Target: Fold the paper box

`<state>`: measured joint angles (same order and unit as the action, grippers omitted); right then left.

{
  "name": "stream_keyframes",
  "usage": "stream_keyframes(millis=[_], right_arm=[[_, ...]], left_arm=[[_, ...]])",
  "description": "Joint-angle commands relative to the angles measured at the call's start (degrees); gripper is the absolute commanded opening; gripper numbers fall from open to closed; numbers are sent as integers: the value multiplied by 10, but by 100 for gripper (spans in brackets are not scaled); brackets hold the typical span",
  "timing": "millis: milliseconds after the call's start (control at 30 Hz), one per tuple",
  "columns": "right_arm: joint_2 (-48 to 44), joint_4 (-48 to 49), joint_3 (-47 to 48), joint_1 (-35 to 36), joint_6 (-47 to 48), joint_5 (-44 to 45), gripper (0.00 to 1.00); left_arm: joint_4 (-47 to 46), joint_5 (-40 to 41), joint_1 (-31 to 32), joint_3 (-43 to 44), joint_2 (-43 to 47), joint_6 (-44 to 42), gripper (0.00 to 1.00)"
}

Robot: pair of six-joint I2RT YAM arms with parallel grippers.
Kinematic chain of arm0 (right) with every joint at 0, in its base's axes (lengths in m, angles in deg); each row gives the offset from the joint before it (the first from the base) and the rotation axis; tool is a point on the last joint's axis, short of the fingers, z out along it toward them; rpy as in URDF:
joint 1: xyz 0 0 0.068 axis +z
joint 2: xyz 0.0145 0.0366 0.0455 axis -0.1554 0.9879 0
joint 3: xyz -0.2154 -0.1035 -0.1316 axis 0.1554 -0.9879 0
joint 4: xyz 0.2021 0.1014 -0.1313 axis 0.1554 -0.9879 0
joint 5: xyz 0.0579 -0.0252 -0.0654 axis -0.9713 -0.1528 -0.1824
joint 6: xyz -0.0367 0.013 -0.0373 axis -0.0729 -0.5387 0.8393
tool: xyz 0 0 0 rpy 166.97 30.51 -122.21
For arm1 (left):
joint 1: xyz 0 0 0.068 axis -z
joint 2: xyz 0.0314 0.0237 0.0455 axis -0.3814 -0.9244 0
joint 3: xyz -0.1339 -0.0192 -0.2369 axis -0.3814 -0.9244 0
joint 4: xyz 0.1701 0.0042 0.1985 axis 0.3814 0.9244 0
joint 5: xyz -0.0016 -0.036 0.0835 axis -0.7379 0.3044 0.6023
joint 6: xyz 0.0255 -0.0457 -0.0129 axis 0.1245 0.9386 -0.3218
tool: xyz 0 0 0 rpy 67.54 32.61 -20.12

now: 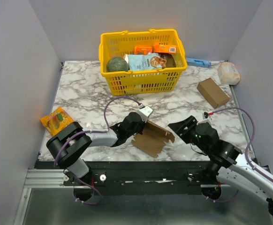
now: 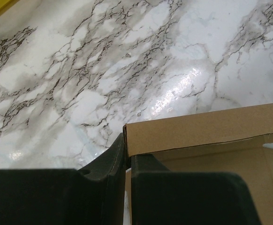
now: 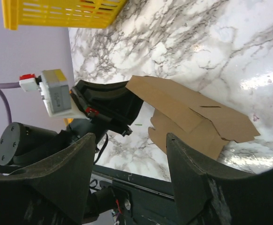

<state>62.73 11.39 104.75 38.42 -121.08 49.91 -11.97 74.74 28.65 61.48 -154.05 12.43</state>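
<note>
The paper box [image 1: 153,137] is a thin brown cardboard piece with creases and notched tabs, lying partly raised near the table's front edge. My left gripper [image 1: 140,123] is shut on its left edge. In the left wrist view the fingers [image 2: 110,164] pinch the upright cardboard flap [image 2: 207,126]. My right gripper [image 1: 180,127] is open and empty, just right of the box and apart from it. In the right wrist view the box [image 3: 193,112] lies beyond the open right gripper [image 3: 132,150], with the left gripper [image 3: 109,101] holding its far end.
A yellow basket [image 1: 141,84] with groceries stands at the back. A thicker brown carton [image 1: 213,92] and a white bag [image 1: 229,72] lie at the right. An orange snack packet [image 1: 56,119] lies at the left edge. The table's front edge is close under the box.
</note>
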Motion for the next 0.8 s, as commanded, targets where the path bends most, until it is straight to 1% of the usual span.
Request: stream_keyframes(millis=[0,67,100,167,200,267,467,500,600,700,767], right_arm=[[49,4,22,2,17,4,70],[61,21,17,2,16,-5,70],[68,25,15,2,16,-7,71],[71,31,12,2,17,-11,73],[73,31,12,2,22,-14,74],[73,31,10,2,25,-14,75],[52,30,-3,2,24,-13,76],[50,29,-3,2,24,-14,77],[48,27,3,3,31,-17,78],[49,21,7,2,33,-21,78],[49,15,6,3,35,-21,78]], left_arm=[[93,-3,2,4,-9,11,1],[93,-5,2,3,-3,13,11],[93,-8,1,1,0,13,21],[85,-15,2,-4,11,16,33],[82,-18,2,-8,15,17,40],[75,-31,2,-11,21,22,47],[64,-46,1,-20,38,28,61],[61,-49,2,-26,43,28,68],[60,-53,1,-41,67,29,78],[67,-50,-6,-65,100,46,80],[67,-49,-13,-79,129,53,80]])
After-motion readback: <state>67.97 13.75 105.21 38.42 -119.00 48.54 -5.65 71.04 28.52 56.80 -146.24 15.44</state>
